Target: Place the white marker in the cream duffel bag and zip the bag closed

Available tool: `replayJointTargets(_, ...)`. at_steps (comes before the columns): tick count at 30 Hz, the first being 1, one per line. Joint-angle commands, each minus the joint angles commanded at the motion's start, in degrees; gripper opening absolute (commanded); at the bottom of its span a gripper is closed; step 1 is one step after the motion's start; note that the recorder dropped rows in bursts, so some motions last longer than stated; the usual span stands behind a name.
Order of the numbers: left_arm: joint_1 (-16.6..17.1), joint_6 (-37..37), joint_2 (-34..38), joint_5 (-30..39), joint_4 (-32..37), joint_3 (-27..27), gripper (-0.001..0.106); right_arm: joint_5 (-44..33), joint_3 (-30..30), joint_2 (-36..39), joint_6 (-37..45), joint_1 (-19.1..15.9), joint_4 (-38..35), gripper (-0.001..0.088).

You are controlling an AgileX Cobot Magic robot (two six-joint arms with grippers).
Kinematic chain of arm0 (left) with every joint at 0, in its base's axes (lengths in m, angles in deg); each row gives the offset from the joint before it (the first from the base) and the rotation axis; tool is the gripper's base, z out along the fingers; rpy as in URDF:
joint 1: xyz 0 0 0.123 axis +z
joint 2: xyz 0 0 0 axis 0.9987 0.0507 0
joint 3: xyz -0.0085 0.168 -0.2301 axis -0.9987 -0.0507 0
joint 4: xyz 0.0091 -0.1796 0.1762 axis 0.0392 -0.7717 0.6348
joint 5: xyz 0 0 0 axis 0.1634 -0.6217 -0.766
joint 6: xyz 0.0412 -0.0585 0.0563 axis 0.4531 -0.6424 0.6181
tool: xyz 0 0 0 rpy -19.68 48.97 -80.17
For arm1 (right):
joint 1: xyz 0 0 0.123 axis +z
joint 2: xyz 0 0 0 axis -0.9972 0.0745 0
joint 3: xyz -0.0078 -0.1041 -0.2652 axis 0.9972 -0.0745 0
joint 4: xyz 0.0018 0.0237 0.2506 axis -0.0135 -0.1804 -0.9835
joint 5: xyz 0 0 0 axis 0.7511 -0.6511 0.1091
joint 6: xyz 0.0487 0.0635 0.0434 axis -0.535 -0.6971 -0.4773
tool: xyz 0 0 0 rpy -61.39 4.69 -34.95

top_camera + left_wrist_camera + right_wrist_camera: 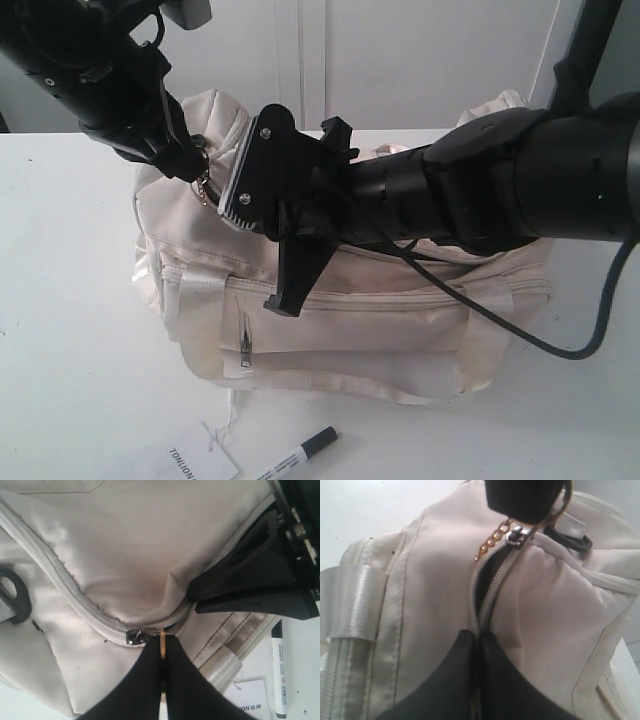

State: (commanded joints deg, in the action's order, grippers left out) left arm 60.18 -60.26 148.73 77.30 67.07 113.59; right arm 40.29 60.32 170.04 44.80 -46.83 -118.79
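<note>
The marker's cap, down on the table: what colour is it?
The cap is black, on a white marker; clearest in the exterior view.

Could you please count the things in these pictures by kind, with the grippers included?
Bag: 1, the cream duffel bag
Marker: 1, the white marker
Paper tag: 1, the paper tag
Grippers: 2, the left gripper and the right gripper
Total: 5
</note>
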Motion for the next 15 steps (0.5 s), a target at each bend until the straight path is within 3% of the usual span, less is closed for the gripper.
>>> replayJointTargets(5, 0.0, 0.39, 0.0, -0.09, 1.63, 0.0, 0.0, 0.0, 0.0, -1.42, 0.0, 0.0, 0.11, 0.0)
replayJointTargets(15, 0.0, 0.61, 0.3, -0.08, 13.0, 0.0, 0.0, 0.6, 0.0, -3.9, 0.0, 0.0, 0.31, 0.0)
